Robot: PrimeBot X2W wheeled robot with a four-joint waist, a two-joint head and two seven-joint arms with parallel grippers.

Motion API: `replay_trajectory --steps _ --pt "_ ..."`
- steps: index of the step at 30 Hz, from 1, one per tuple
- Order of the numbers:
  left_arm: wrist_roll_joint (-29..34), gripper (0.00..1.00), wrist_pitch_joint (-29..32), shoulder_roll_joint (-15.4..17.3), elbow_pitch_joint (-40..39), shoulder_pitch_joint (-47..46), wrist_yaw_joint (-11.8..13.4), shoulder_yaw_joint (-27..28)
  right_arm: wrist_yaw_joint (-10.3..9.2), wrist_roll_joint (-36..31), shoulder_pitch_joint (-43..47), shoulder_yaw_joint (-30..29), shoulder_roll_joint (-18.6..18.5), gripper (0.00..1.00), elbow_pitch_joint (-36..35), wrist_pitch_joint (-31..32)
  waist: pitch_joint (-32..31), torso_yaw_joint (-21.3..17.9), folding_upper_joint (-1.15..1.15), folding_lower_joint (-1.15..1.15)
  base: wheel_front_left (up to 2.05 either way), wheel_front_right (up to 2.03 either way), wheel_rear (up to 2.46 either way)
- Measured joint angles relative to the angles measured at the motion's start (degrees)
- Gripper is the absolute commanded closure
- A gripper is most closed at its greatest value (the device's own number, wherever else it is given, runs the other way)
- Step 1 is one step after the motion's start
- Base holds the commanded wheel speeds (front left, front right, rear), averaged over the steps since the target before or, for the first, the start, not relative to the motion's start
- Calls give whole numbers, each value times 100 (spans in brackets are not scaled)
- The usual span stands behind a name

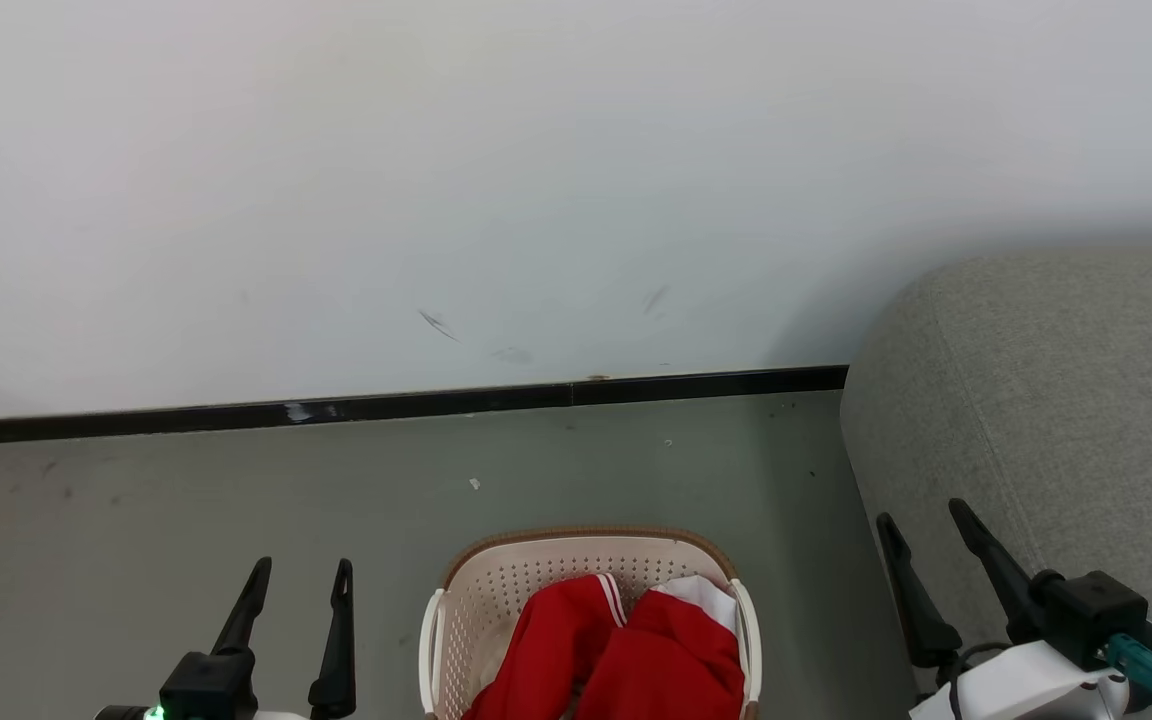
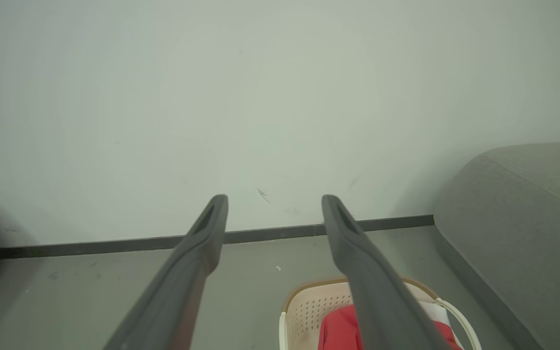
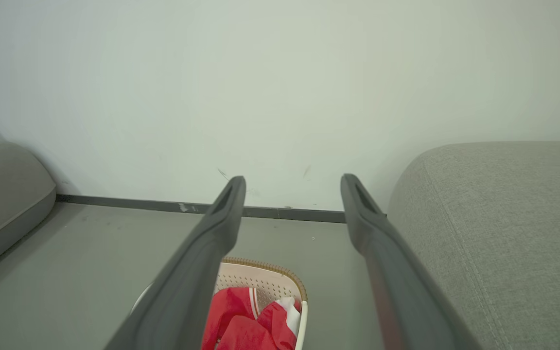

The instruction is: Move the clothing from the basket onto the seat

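— White wall [image 1: 536,180] over grey floor [image 1: 186,500] lies ahead of you, with a black skirting [image 1: 386,405] between them.
— What's on my left?
— Your left gripper [image 1: 302,570] sits at the lower left, fingers apart, holding nothing. Right of it, your basket [image 1: 496,590] stands on the floor with the red clothing [image 1: 626,650] heaped inside.
— And further right?
— Your right gripper [image 1: 921,515], fingers also spread and empty, hangs in front of the grey seat [image 1: 1056,420]. That seat stands right of the basket, a strip of floor between them.

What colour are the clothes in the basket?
Bright red clothing with white trim, clearest in the head view.
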Motion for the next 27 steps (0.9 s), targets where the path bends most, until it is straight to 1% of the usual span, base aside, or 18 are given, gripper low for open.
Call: replay_trajectory --steps 9,16,19,27 --pt "5 0 0 22 176 0 -7 7 0 -1 -16 152 2 0 -220 0 109 -6 0 0 0 0 0" --pt "5 0 0 24 352 -140 -40 -67 0 -2 -10 101 4 0 -345 -1 238 -35 0 0 0 0 0" --pt "37 0 0 19 398 -324 -135 -179 0 -2 7 10 4 0 -361 -1 306 -54 0 -1 0 0 0" --pt "109 0 2 2 603 -686 -237 -369 0 -2 15 -102 5 0 -527 -1 529 -114 0 -1 0 0 0"
